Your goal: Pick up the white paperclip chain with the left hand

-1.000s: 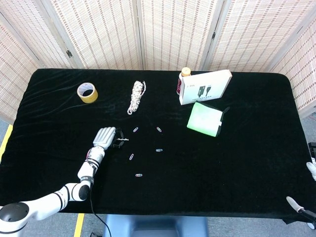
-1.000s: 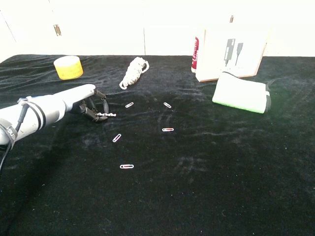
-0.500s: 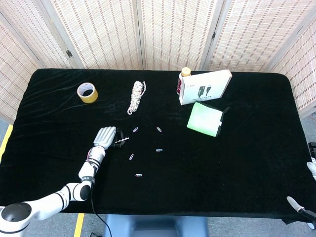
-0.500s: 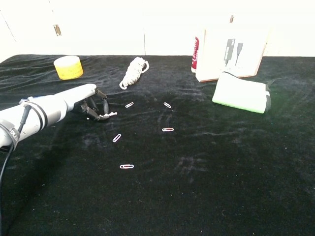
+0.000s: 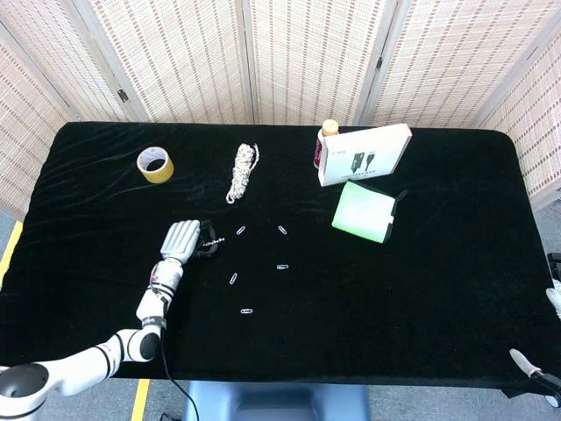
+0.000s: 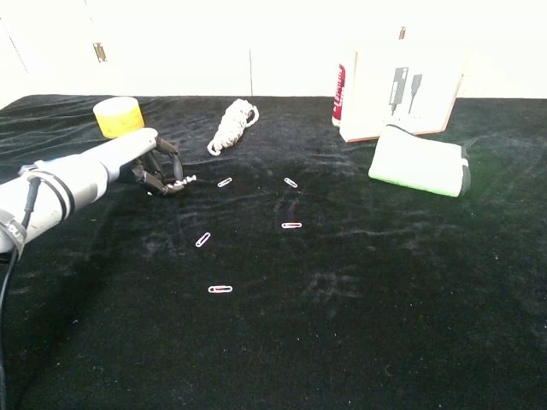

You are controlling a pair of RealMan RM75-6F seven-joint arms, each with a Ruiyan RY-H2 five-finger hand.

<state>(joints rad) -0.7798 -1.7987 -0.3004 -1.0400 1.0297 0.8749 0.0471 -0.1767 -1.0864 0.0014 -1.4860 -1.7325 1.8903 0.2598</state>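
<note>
The left arm enters the head view from the lower left corner, its white and grey forearm running up and to the right towards the middle left of the frame. The left hand lies palm down, back plate upward, with its fingers curled under, pinching the white paperclip chain, which in the chest view shows at the fingertips. In the chest view the forearm crosses from the left edge. At the right edge of the head view only slivers of the right arm show.
</note>
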